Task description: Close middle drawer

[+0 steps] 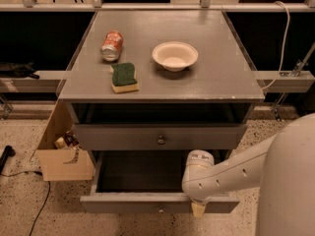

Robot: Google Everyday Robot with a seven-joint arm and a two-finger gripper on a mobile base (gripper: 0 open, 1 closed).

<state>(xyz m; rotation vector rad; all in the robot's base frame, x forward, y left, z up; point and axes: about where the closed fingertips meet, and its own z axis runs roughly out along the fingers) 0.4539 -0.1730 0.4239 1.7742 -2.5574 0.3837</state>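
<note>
Beige gripper (198,209) sits at the front panel of the pulled-out bottom drawer (123,203); released or clenched cannot be told. The middle drawer (123,137) lies directly above, beneath the worktop (221,75) carrying sponge (124,76), can (111,45) and bowl (174,55)

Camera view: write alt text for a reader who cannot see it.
The robot's end effector sits at the front panel of the pulled-out wide grey wooden middle drawer. The grey cabinet's top holds a red drinks can, a green sponge and a white bowl.

Gripper (198,208) at middle drawer's (123,203) front
</note>
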